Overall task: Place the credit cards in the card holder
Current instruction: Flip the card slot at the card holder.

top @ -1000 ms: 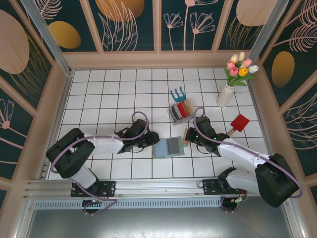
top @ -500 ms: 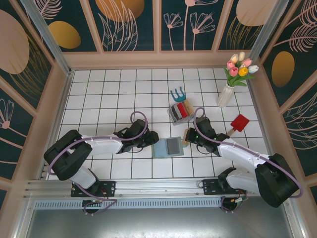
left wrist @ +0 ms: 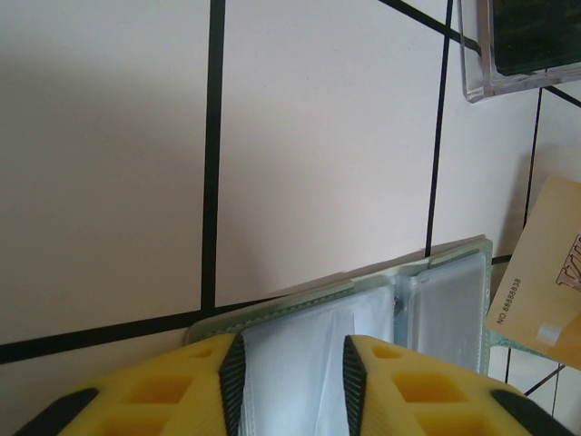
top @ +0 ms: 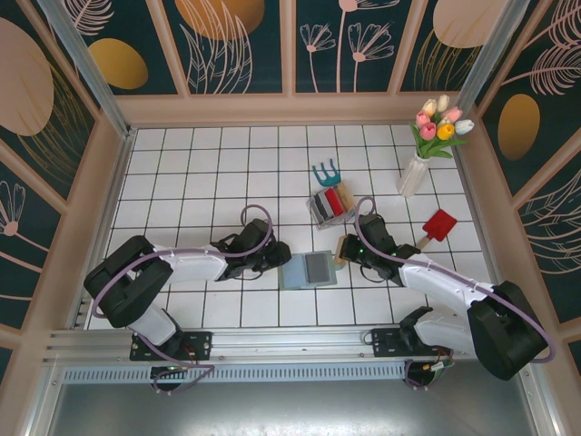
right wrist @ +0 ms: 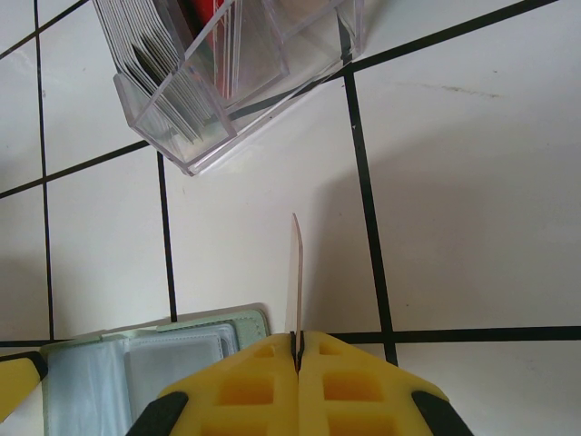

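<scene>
The sage-green card holder lies open on the tiles, its clear inner sleeves facing up. My left gripper is at its left page. Its yellow fingers stand apart over that page, with the clear sleeve showing between the pads. My right gripper is shut on a yellow-orange credit card. The card is seen edge-on, upright, just off the holder's right edge. That card also shows in the left wrist view. More cards stand in the clear rack.
The clear rack sits just beyond the wallet. A red trowel lies to the right, and a teal hand fork lies behind the rack. A white vase of tulips stands at the back right. Open tiles lie to the left.
The left arm shifted slightly left and came back to about where it was. The wallet, the right gripper and its card have not moved.
</scene>
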